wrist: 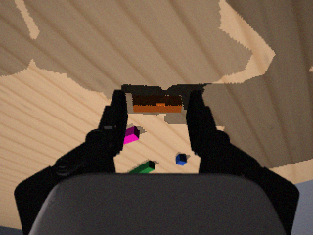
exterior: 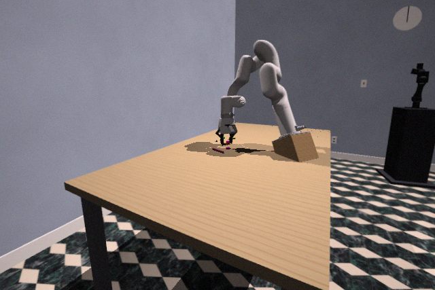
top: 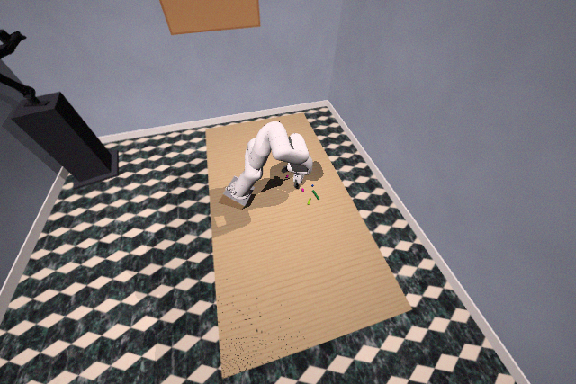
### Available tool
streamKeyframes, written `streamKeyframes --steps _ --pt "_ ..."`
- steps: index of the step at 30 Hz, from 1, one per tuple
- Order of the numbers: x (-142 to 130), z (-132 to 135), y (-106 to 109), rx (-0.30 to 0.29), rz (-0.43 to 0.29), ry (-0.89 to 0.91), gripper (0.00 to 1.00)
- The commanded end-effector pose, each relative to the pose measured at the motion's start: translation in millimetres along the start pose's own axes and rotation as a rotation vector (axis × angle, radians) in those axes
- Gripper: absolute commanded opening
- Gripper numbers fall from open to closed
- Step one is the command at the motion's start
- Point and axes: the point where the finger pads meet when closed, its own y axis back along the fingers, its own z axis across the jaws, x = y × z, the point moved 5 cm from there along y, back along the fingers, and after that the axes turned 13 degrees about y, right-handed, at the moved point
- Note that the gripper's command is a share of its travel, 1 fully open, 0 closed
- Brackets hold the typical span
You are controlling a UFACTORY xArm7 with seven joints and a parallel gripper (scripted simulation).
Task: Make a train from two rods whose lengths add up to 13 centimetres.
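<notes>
My gripper [wrist: 156,103] [top: 296,185] [exterior: 225,142] points down, close over the table [top: 302,268], in the arm's shadow. Its fingers are open. A short orange rod [wrist: 157,104] lies crosswise between the fingertips, with a small gap at each end. In the wrist view a magenta rod [wrist: 130,135], a blue cube [wrist: 181,159] and the end of a green rod [wrist: 142,168] lie on the table closer to the camera. The top view shows the green rod [top: 316,194] and a lime rod [top: 309,200] lying apart just past the gripper. A dark pinkish rod [exterior: 218,150] lies in the shadow beside the gripper.
The arm's wooden base block [exterior: 296,145] stands on the table near one long edge. A black pedestal [exterior: 409,145] stands on the floor beside the table.
</notes>
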Motion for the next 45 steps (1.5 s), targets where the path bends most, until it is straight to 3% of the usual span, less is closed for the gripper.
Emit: streamKeyframes --steps 1,12,14,20,26,27,45 --pt "-0.8 0.7 5.0 -0.002 -0.002 0.000 0.59" --pt "-0.7 0.6 50.9 -0.002 -0.002 0.000 0.59" --pt "-0.7 0.6 50.9 -0.002 -0.002 0.000 0.59" --pt "-0.7 0.6 82.5 -0.002 -0.002 0.000 0.59" --pt "-0.6 0.5 89.7 -0.002 -0.002 0.000 0.59" --pt "-0.6 0.5 89.7 -0.002 -0.002 0.000 1.00" --pt "-0.6 0.5 89.7 -0.002 -0.002 0.000 1.00"
